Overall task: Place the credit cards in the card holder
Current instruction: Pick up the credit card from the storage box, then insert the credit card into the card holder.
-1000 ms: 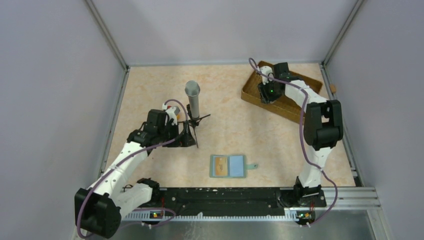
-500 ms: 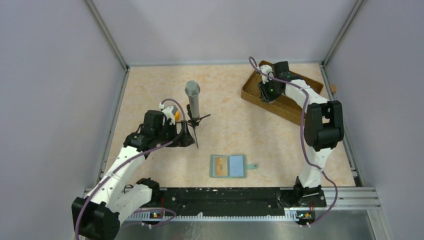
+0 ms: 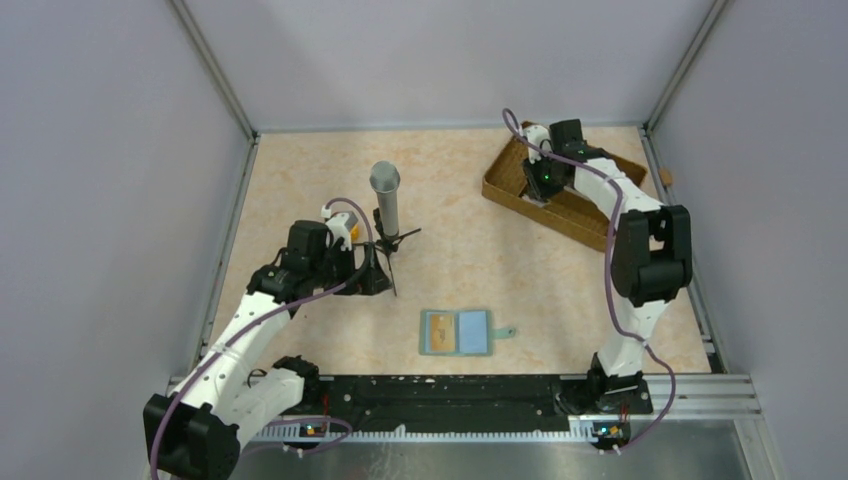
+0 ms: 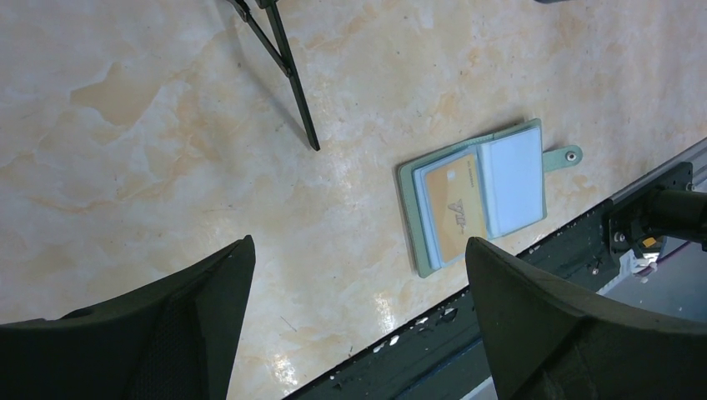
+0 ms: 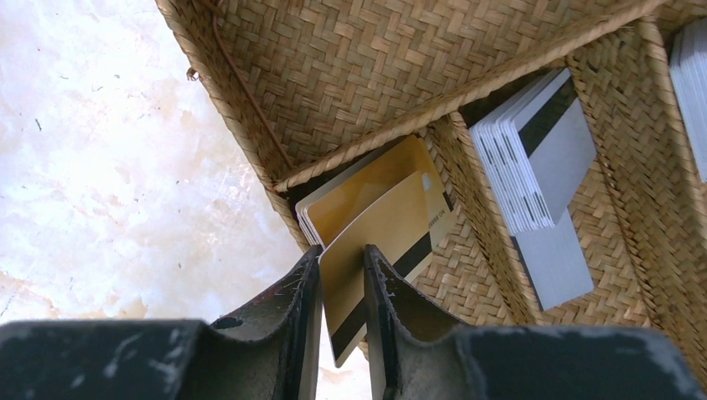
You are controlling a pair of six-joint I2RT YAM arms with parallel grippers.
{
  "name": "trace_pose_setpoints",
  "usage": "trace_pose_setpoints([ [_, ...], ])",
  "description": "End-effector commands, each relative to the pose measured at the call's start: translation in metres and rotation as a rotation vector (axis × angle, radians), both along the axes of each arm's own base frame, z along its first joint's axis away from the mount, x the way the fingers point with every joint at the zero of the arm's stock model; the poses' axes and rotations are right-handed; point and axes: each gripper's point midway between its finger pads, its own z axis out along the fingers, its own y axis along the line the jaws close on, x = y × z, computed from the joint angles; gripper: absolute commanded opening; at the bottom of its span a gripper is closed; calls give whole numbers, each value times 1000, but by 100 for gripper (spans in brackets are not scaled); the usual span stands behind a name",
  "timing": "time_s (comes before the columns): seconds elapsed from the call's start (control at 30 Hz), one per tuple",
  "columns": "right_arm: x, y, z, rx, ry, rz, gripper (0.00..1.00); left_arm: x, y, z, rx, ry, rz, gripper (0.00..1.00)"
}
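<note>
1. Right gripper (image 5: 342, 257): the fingers are closing on a gold card (image 5: 388, 225) with a black stripe, at lower centre of the right wrist view.
2. Just behind it, a stack of gold cards (image 5: 358, 179) sits in the corner compartment of the woven tray (image 5: 375, 67). Contact between the card between the fingers and the stack cannot be determined.
3. The next compartment to the right holds fanned silver-grey cards (image 5: 542, 158), some with black stripes.
4. In the top view, the tray lies at the upper right of the table (image 3: 300, 180).
5. Left gripper (image 4: 358, 246): the fingers are wide apart and hold nothing.
6. Card holder (image 4: 477, 198): it lies open and flat, right of centre in the left wrist view. A tan-gold card (image 4: 450, 207) shows in its left panel, and the right panel is light blue. In the top view, it is well apart from the tray.
7. A grey cylinder (image 3: 386, 195) stands on a black tripod (image 4: 292, 79) just beside the left gripper.
</note>
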Motion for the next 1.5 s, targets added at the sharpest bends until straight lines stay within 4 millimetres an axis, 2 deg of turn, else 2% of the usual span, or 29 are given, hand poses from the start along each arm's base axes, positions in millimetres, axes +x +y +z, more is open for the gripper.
trace_pose_setpoints([
  [0.0, 1, 2, 38, 18, -95, -21, 7, 7, -6, 15, -28, -52, -37, 99],
  [0.1, 3, 1, 46, 8, -134, -28, 0, 6, -7, 16, -32, -56, -48, 99],
  [0.2, 5, -1, 58, -18, -197, -50, 0, 6, -9, 19, -42, -67, -57, 99],
  [0.37, 6, -16, 93, -163, -362, -165, 0, 4, -13, 32, -80, -125, -66, 98],
  [0.5, -4, -14, 125, -150, -416, -226, 0, -2, -20, 41, -129, -186, -76, 97],
  [0.63, -30, -1, 150, -148, -422, -258, 0, -14, -35, 55, -177, -234, -110, 95],
  [0.73, -62, 14, 160, -48, -373, -275, 0, -26, -51, 62, -209, -274, -147, 95],
  [0.87, -122, 56, 165, 246, -240, -188, 0, -50, -83, 70, -288, -308, -249, 94],
  [1.0, -189, 98, 149, 475, -31, -13, 0, -75, -110, 73, -379, -317, -356, 94],
  [1.1, -238, 121, 128, 553, 136, 105, 0, -91, -125, 74, -434, -302, -435, 95],
  [1.2, -285, 143, 110, 609, 290, 231, 0, -101, -132, 78, -470, -307, -485, 95],
  [1.37, -350, 179, 93, 703, 482, 446, 0, -115, -141, 68, -461, -255, -560, 96],
  [1.47, -381, 194, 86, 724, 577, 554, 0, -122, -142, 60, -449, -228, -595, 89],
])
